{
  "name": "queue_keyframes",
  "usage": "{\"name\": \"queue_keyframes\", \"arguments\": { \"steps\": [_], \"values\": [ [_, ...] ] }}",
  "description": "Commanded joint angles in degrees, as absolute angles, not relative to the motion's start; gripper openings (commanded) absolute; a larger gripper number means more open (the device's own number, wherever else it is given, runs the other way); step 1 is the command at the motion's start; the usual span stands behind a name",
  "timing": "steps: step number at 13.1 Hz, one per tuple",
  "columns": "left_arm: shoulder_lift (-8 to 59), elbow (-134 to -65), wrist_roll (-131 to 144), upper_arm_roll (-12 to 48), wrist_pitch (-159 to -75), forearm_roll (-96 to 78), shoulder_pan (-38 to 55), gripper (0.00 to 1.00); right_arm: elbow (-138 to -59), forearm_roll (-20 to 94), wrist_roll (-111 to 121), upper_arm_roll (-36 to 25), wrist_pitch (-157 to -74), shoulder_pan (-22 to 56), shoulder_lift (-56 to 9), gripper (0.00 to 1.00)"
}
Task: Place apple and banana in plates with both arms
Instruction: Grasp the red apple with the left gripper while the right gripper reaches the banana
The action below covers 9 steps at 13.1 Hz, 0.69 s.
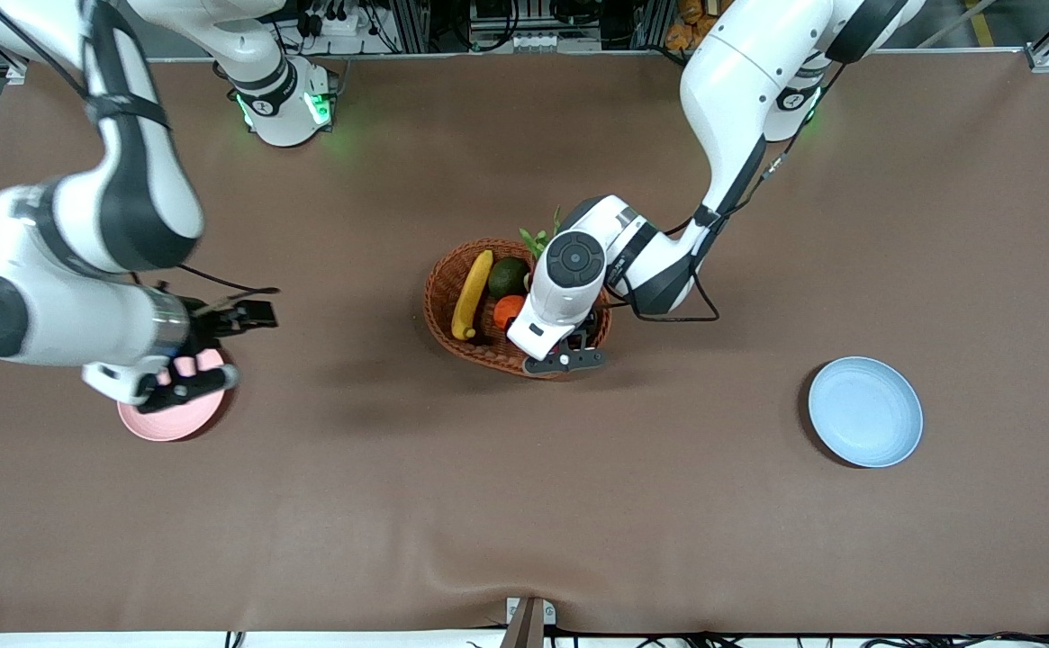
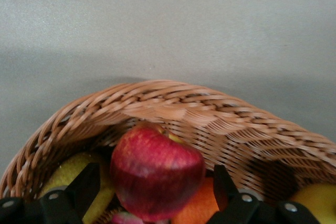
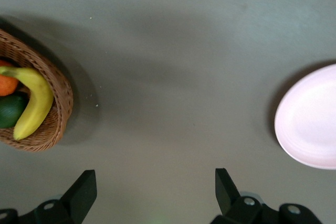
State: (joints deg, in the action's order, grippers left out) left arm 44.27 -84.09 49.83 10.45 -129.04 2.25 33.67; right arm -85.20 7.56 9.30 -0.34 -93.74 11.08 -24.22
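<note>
The red apple [image 2: 156, 171] lies in the wicker basket [image 1: 452, 297]; in the front view it is hidden under the left hand. My left gripper [image 1: 567, 358] is down in the basket, open, with a finger [image 2: 86, 187] on each side of the apple and a small gap at both. The yellow banana [image 1: 472, 292] lies in the basket toward the right arm's end. My right gripper [image 1: 189, 385] is open and empty above the pink plate [image 1: 173, 423]. The blue plate [image 1: 864, 411] sits empty toward the left arm's end.
The basket also holds a dark green fruit [image 1: 508, 276], an orange [image 1: 508, 310] and a yellow-green fruit [image 2: 73, 174]. The right wrist view shows the basket [image 3: 58, 103], the banana [image 3: 34, 103] and the pink plate [image 3: 310, 119] on the brown cloth.
</note>
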Motion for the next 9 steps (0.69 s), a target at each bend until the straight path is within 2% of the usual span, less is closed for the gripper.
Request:
{"name": "queue_keyframes", "arguments": {
  "steps": [1, 2, 3, 4, 5, 7, 9],
  "values": [
    [46.0, -82.9, 49.7, 9.9, -129.5, 4.0, 34.3, 0.81, -83.9, 6.4, 5.4, -0.7, -94.0, 14.2, -26.5, 1.0],
    [46.1, -82.9, 49.8, 9.9, -129.5, 4.1, 34.3, 0.66, -83.9, 7.0, 5.2, -0.7, -94.2, 15.3, -26.7, 1.0],
    [46.1, -82.9, 50.0, 10.0, -129.5, 4.0, 34.3, 0.42, -83.9, 7.9, 5.4, -0.6, -94.2, 16.9, -27.2, 1.0],
    [46.0, -82.9, 50.5, 10.0, -129.5, 4.0, 34.3, 0.06, -83.8, 8.1, 6.3, -0.6, -94.4, 18.4, -27.6, 1.0],
    [45.4, -82.7, 50.6, 9.9, -129.3, 4.0, 34.3, 0.0, -83.8, 8.1, 6.7, -0.6, -95.4, 20.6, -27.7, 1.0],
    [43.7, -82.7, 50.6, 9.9, -127.7, 4.2, 33.8, 0.0, -84.3, 9.2, 7.5, -0.4, -98.1, 22.8, -28.6, 1.0],
    [39.5, -82.8, 50.7, 9.8, -122.0, 4.1, 33.1, 0.0, -84.4, 11.2, 10.4, -0.4, -99.3, 24.2, -30.1, 1.0]
  ]
}}
